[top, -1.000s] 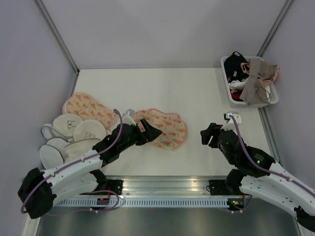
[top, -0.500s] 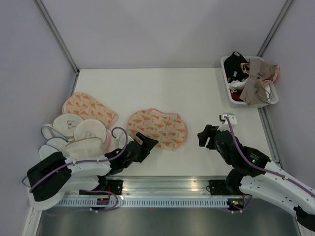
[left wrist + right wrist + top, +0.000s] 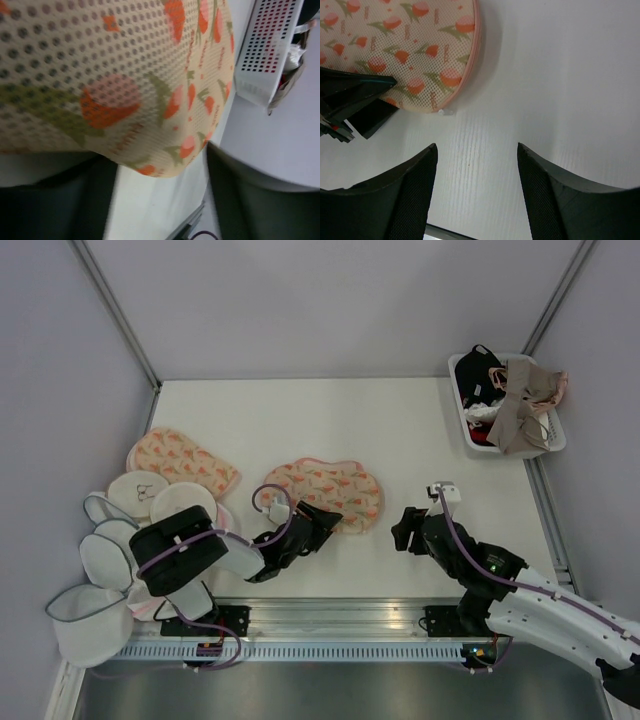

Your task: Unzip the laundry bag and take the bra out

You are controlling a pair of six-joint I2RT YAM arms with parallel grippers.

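**Top external: left arm low at the bag's near edge, right arm closing in**

Compared with a second ago, your left gripper has dropped toward the laundry bag and now comes in low at the near rim. The bag has shifted slightly and lies flatter in the middle of the table. Its pink trim looks closed all round. The bra is not visible in any view, so it is probably still inside.

The left wrist view shows the tulip-print mesh filling the upper frame, with a dark finger low on each side. The fingers are spread and straddle the edge without clamping it.

Your right gripper has crept leftward and hangs just off the bag's right end, fingers wide apart over bare table. Its camera shows a small pale tab at the trim, which may be the zipper pull, though it is too small to be sure.

The folding left arm has moved off a white mesh pouch that already lay in the near-left corner.

Unzipping has not started. You'll probably want the left fingers to close on the fabric to anchor it while the right goes for that tab.
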